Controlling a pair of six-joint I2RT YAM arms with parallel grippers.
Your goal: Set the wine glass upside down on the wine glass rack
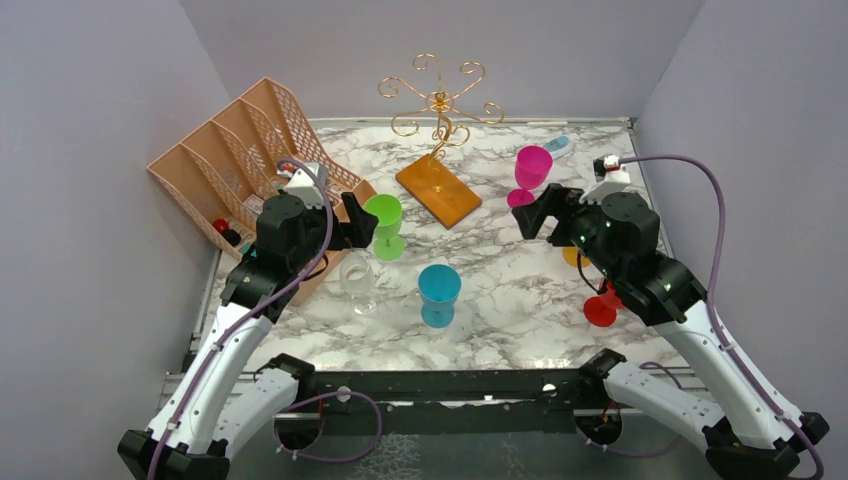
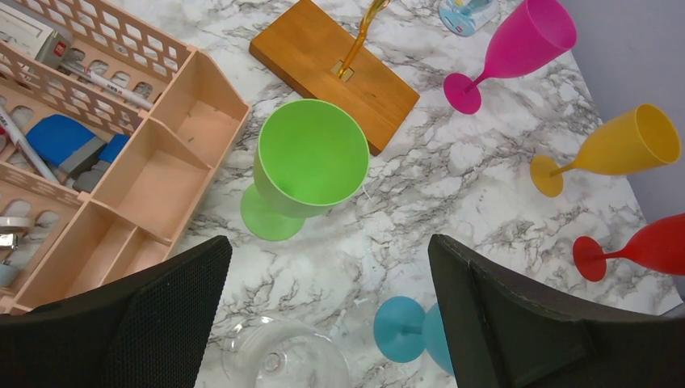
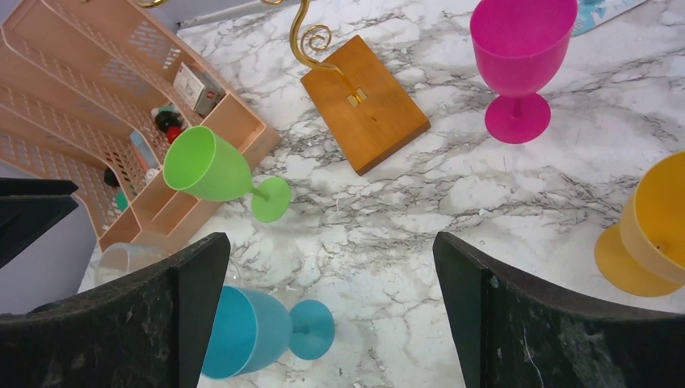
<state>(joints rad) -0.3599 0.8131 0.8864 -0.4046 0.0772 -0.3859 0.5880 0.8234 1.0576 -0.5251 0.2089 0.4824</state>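
Note:
The wine glass rack's gold scroll arms (image 1: 438,95) rise on a thin stem from an orange-brown wooden base (image 1: 438,190) at the back middle; the base also shows in the left wrist view (image 2: 335,69) and the right wrist view (image 3: 365,101). A clear wine glass (image 1: 358,278) stands upright below my left gripper (image 2: 329,267), between its jaws in that view (image 2: 279,356). A green glass (image 1: 384,222) stands just beyond it. My left gripper (image 1: 355,228) is open and empty. My right gripper (image 1: 535,212) is open and empty, hovering above the marble near a magenta glass (image 3: 250,331).
A peach mesh organiser (image 1: 240,150) fills the back left. A blue glass (image 1: 439,290) stands mid-table, a magenta glass (image 1: 530,170) at the back right, and yellow (image 2: 622,145) and red (image 1: 600,308) glasses at the right, partly under my right arm. A small bottle (image 1: 560,145) lies at the back.

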